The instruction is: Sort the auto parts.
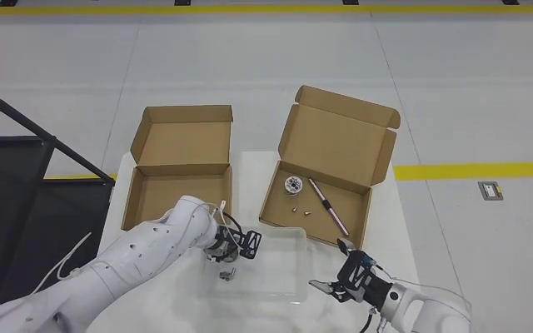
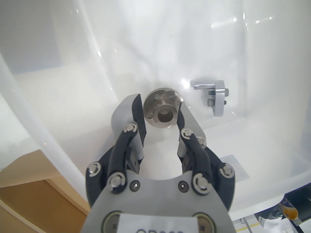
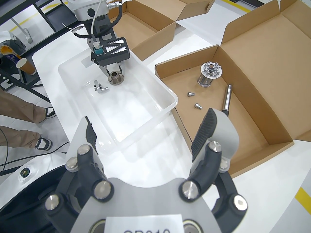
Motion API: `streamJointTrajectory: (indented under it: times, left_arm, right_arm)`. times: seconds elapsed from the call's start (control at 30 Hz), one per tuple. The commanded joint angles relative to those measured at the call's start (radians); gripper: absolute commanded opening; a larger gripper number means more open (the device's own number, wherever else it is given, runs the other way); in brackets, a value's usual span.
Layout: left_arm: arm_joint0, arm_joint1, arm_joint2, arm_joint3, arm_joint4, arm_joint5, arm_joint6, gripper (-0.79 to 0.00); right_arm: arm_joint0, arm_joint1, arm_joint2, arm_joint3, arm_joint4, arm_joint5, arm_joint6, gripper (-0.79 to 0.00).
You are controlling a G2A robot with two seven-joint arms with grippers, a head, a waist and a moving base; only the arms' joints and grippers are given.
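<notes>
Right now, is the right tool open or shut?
Open: the right tool has its fingers wide apart, with nothing between them.

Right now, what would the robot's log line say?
left gripper: part open over metal ring in clear tray | bracket: loose in tray | right gripper: open, holding nothing

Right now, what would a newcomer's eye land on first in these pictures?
First, the left pincer hovering over a round metal hub inside the clear tray at the table's middle, with a small bracket lying beside it. Next, the open cardboard box to the tray's right, holding a finned cylinder, a rod and two bolts, with the right pincer wide open nearby.
</notes>
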State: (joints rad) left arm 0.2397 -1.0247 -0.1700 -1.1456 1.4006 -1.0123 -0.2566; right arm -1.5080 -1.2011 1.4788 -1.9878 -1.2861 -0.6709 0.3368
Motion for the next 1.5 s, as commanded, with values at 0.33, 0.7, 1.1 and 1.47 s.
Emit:
streamJointTrajectory:
  times: [0.33,0.7,1.1,1.47]
  left_arm:
    - [0.029,0.012,0.0,-0.03,0.027,0.0,-0.034,-0.44]
    - [0.03,0.0,0.0,-0.011,0.005,0.0,-0.079,-0.557]
    - [-0.02,0.043,0.0,-0.09,-0.052,0.0,0.073,-0.785]
    - [-0.084,0.256,-0.076,-0.21,-0.1,0.0,0.254,-0.785]
  right_arm:
    - [0.01,0.009,-0.013,0.007,0.008,0.008,-0.002,0.0]
    - [0.011,0.018,-0.017,0.007,0.016,0.018,0.0,0.0]
    - [0.039,0.024,-0.038,0.017,0.028,0.027,0.009,0.0]
    - [0.119,0.023,-0.111,0.025,0.04,0.033,0.064,0.0]
